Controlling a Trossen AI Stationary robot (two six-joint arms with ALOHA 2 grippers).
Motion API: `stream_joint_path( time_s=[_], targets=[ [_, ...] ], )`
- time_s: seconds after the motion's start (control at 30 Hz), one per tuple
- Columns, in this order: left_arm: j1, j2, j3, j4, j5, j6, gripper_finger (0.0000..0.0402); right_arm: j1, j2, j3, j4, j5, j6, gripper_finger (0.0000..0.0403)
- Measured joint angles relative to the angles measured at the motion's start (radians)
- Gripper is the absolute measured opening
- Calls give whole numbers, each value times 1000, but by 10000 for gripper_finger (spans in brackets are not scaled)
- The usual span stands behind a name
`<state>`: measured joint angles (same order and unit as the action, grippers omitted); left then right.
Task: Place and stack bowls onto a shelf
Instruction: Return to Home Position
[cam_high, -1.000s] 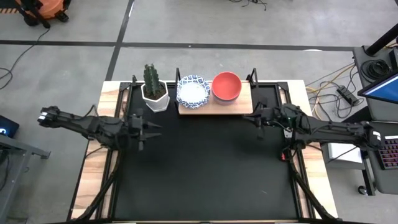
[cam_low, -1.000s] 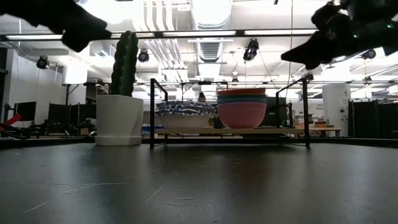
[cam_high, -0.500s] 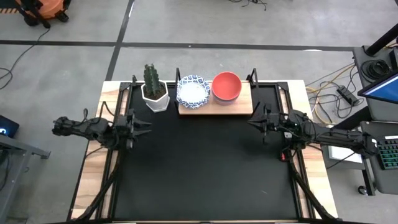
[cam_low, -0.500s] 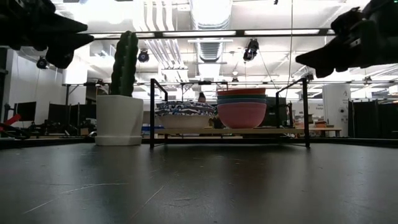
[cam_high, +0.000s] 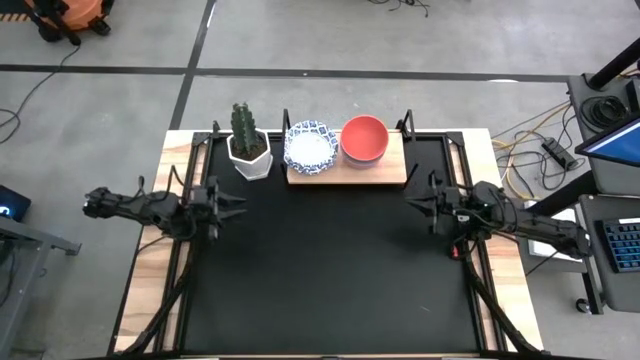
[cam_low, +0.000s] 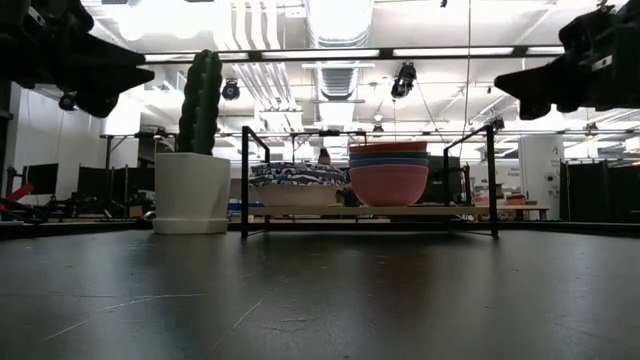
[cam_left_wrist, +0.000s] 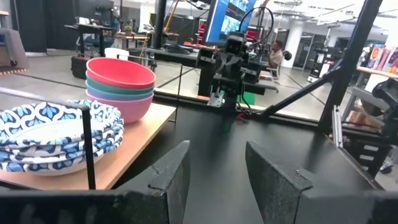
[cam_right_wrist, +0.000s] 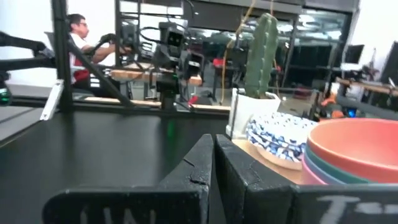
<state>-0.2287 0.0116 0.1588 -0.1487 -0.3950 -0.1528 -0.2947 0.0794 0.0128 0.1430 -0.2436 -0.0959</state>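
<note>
On the wooden shelf (cam_high: 390, 170) at the table's far edge stand two stacks of bowls, resting on their bases. One is white with blue patterned rims (cam_high: 309, 146) (cam_left_wrist: 43, 137). The other is plain with a red bowl on top (cam_high: 364, 139) (cam_left_wrist: 121, 87). My left gripper (cam_high: 242, 208) (cam_left_wrist: 217, 180) hovers level at the table's left side, open and with nothing between its fingers. My right gripper (cam_high: 408, 203) (cam_right_wrist: 213, 168) hovers level at the right side, shut on nothing. Both are well clear of the shelf.
A cactus in a white faceted pot (cam_high: 250, 150) stands just left of the shelf. A black mat (cam_high: 330, 270) covers the table between the arms. Thin black posts rise at the shelf's corners (cam_low: 243, 180). A person sits beyond the table (cam_right_wrist: 78, 37).
Both arms have folded back and sunk, the left toward the table's left edge and the right toward its right edge. Their grippers have tipped to level. The bowls and the shelf have stayed still.
</note>
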Motion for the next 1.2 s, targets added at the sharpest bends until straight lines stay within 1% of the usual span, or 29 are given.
stream_joint_path(
  time_s=[0.07, 0.2, 0.27, 0.37, 0.43, 0.57, 0.7, 0.8, 1.2],
  targets=[
    [0, -6, -19, 9, 0, -6, 137, 0, -13, 0, -17, -4, -3, 9],
    [0, -12, -96, 46, 13, -52, 133, 0, -27, 0, -19, -4, 6, 9],
    [0, 9, -107, 100, 32, -53, 127, 0, -29, 0, -25, -25, 17, 9],
    [0, 25, -139, 226, 45, 11, 115, 0, -32, -1, -27, -83, 17, 9],
    [0, 24, -149, 287, 45, 36, 106, 0, -34, -1, -34, -99, 18, 9],
    [0, 27, -149, 276, 45, -7, 92, 0, -31, -1, -53, -96, 16, 9],
    [0, 41, -149, 239, 16, -106, 83, 0, -28, -1, -83, -93, 6, 9],
    [0, 51, -146, 221, -45, -108, 82, 0, -19, -1, -85, -93, -10, 9],
    [0, 79, -143, 213, -48, -93, 81, 0, -11, -1, -86, -93, -9, 9]
  ],
)
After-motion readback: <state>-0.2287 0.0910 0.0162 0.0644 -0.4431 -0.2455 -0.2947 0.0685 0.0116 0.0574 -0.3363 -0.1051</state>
